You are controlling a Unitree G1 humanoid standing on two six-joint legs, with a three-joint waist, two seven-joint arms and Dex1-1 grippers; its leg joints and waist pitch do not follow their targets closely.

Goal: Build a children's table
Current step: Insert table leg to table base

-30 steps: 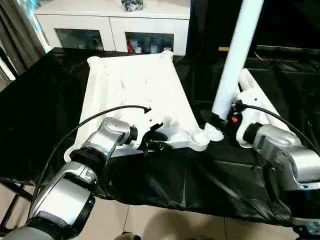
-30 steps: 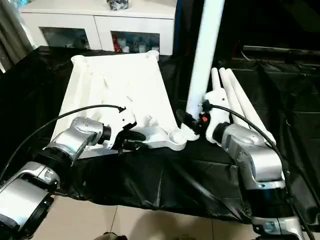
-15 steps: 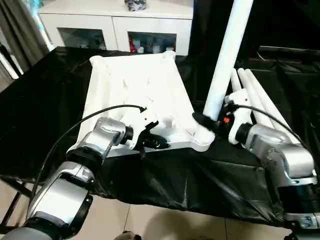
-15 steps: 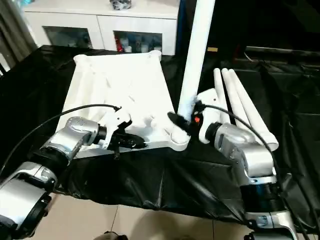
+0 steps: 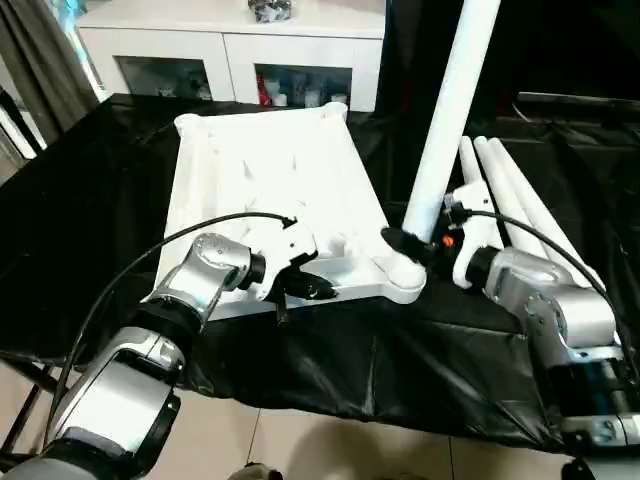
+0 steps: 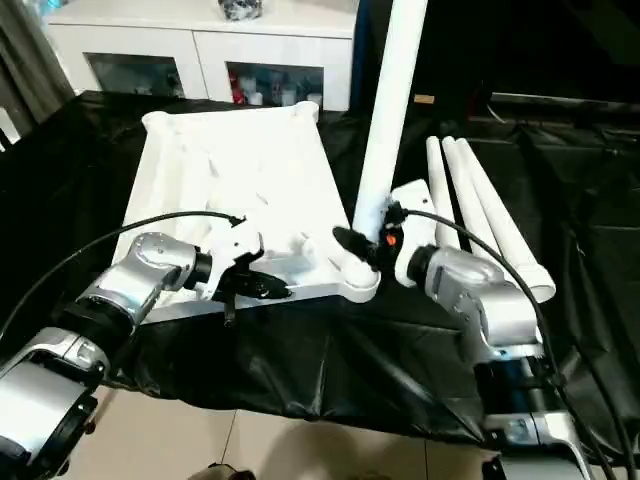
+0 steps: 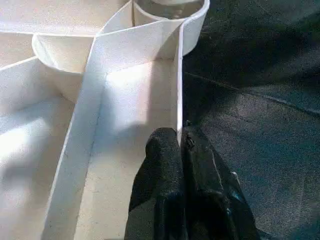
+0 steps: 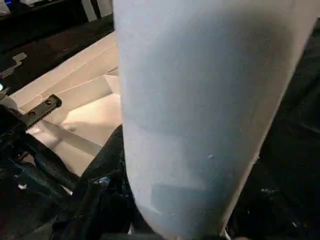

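Shifted over the corner socket [image 5: 403, 276], right jaws [image 5: 405, 243] grip upright leg [image 5: 447, 110]; left jaws [image 7: 181, 150] pinch tabletop [image 5: 262, 170] rim.

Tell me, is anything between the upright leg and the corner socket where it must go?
Nothing visible is in the way. The leg, held by the right gripper, stands with its lower end at the near right corner socket of the tabletop. Whether it is fully seated cannot be seen.

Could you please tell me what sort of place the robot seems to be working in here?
Probably a furnished room used as a test space: a white cabinet with glass doors stands behind, a curtain hangs beside it, and black cloth covers the worktable.
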